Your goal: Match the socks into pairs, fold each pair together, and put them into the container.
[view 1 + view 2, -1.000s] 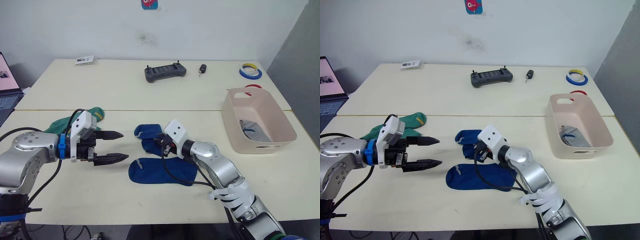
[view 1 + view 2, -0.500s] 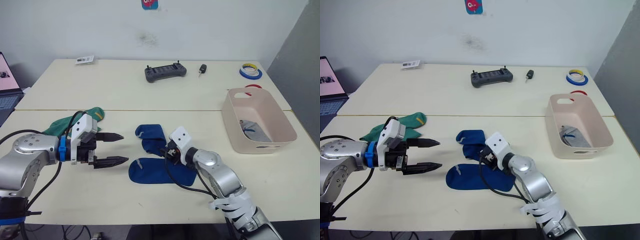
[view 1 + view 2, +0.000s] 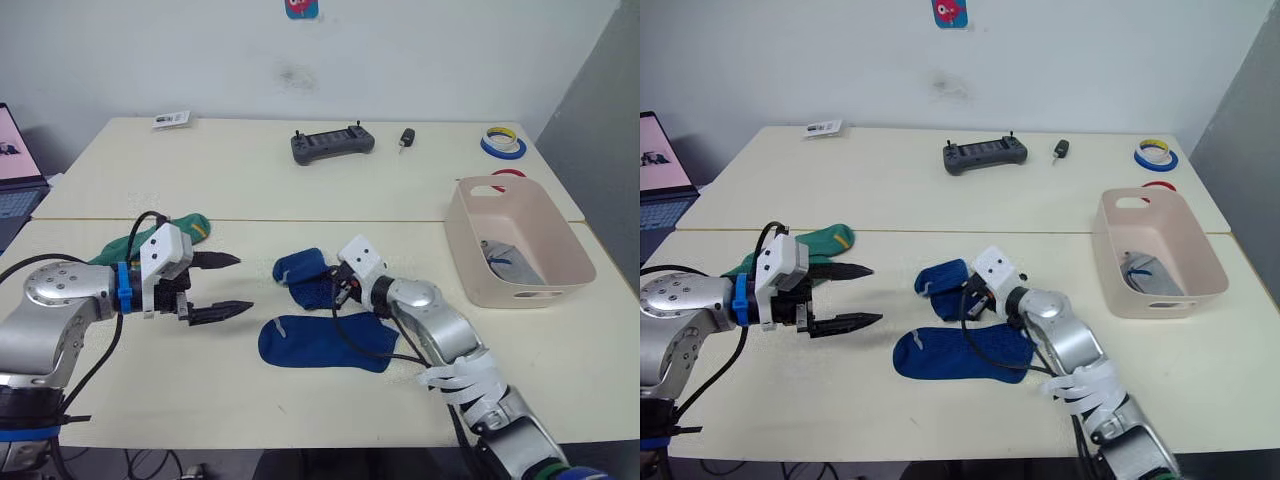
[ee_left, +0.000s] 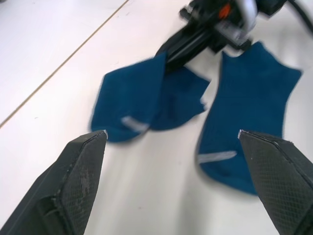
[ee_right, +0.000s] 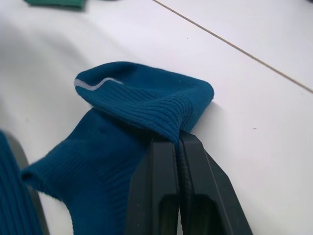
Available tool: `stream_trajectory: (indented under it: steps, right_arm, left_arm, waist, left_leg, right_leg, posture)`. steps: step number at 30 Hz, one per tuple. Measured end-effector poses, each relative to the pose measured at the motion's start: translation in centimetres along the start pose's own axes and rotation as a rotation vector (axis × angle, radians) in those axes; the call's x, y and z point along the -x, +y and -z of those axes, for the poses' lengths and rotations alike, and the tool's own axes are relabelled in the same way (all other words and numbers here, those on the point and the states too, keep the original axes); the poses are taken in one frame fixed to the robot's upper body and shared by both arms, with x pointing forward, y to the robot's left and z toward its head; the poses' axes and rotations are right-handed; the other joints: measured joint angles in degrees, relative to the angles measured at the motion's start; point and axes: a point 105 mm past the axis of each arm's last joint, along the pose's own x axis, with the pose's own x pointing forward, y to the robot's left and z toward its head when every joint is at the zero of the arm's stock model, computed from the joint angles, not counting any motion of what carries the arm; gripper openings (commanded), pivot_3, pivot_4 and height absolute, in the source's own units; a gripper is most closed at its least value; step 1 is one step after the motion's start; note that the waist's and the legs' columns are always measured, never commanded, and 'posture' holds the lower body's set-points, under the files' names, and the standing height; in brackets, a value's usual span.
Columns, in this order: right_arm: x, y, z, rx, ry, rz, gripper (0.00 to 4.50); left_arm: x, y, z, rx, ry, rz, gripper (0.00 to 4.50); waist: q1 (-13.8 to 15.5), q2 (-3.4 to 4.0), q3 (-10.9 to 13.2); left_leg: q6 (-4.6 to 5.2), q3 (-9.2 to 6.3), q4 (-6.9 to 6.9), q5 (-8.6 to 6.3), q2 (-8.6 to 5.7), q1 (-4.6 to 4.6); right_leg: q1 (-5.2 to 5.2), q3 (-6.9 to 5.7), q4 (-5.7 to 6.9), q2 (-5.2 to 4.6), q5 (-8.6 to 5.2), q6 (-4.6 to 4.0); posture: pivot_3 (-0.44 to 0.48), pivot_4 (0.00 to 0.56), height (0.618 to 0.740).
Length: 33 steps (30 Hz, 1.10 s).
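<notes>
Socks in royal blue are the matter in hand: the folded blue sock [image 3: 308, 276] lies just beyond the flat blue sock [image 3: 325, 341], and both sit well to the left of the container [image 3: 520, 245], which already holds a grey pair [image 3: 505, 258]; the right gripper [image 5: 177, 147] has its jaws pinched tight on a raised fold of the folded blue sock; the left gripper [image 3: 222, 286] hangs with jaws wide apart and empty, just left of the blue socks, and the green socks [image 3: 150, 240] lie behind it; my worry is that the pinch holds only a thin ridge of knit, so a quick drag could let it slip free or unroll the fold; a drag might also catch and rumple the flat sock, since the two nearly touch; bare tabletop [image 3: 400, 200] runs from the blue socks to the container, so the carry looks unobstructed, though the near edge lies close to the flat sock.
</notes>
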Motion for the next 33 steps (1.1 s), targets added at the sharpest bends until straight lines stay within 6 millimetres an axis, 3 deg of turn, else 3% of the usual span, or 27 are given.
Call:
stream_trajectory:
  steps: [6, 12, 16, 23, 28, 33]
  right_arm:
    - [1.6, -0.5, -1.5, 0.150, 0.047, -0.211, 0.02]
    - [0.9, -1.8, -0.1, 0.194, 0.127, -0.303, 0.02]
    - [-0.4, -2.2, 0.3, 0.245, 0.154, -0.324, 1.02]
    - [-1.0, -3.4, -0.2, 0.322, 0.163, -0.319, 3.41]
    - [1.5, -3.4, -0.5, 0.358, 0.141, -0.333, 3.41]
    - [4.1, -2.1, -0.3, 0.407, 0.112, -0.358, 3.41]
  left_arm:
    - [-0.1, -0.5, 0.5, -0.028, 0.010, 0.028, 4.50]
    - [-0.4, -1.1, 0.9, -0.022, 0.020, 0.054, 4.50]
    - [-0.9, -1.6, 1.1, -0.029, 0.029, 0.086, 4.50]
    - [-2.5, -1.4, 1.1, -0.130, 0.062, 0.125, 4.50]
    - [-4.4, -0.7, 1.5, -0.199, 0.059, 0.145, 4.50]
    - [-6.0, 0.3, 1.5, -0.301, 0.063, 0.158, 4.50]
  waist:
    - [0.0, 0.00, 0.0]
    - [-0.1, -0.01, 0.0]
    - [-0.1, 0.00, 0.0]
    - [0.1, 0.00, 0.0]
    - [0.4, 0.00, 0.0]
    - [0.3, 0.00, 0.0]
  left_leg:
    - [0.01, 0.00, 0.01, 0.00, 0.02, 0.01]
    - [0.02, 0.00, 0.02, 0.00, 0.01, 0.00]
    - [0.01, 0.06, 0.03, 0.00, 0.01, 0.01]
    - [0.01, 0.09, 0.07, 0.00, 0.00, -0.01]
    - [0.02, 0.07, 0.27, -0.01, -0.01, -0.12]
    - [0.03, 0.05, 0.31, -0.01, -0.01, -0.11]
  right_leg:
    - [0.00, -0.01, 0.00, 0.00, 0.00, 0.00]
    - [0.00, 0.00, 0.02, 0.00, 0.00, -0.01]
    - [-0.03, -0.02, 0.03, 0.00, 0.00, -0.01]
    - [-0.04, -0.04, 0.05, -0.01, 0.01, -0.01]
    - [-0.02, -0.08, 0.05, -0.02, 0.01, 0.00]
    - [0.01, -0.10, 0.07, -0.01, 0.01, 0.00]
  posture:
    - [0.000, 0.150, 0.740]
    - [0.000, 0.150, 0.740]
    - [0.000, 0.150, 0.740]
    - [0.000, 0.150, 0.740]
    - [0.000, 0.150, 0.740]
    - [0.000, 0.150, 0.740]
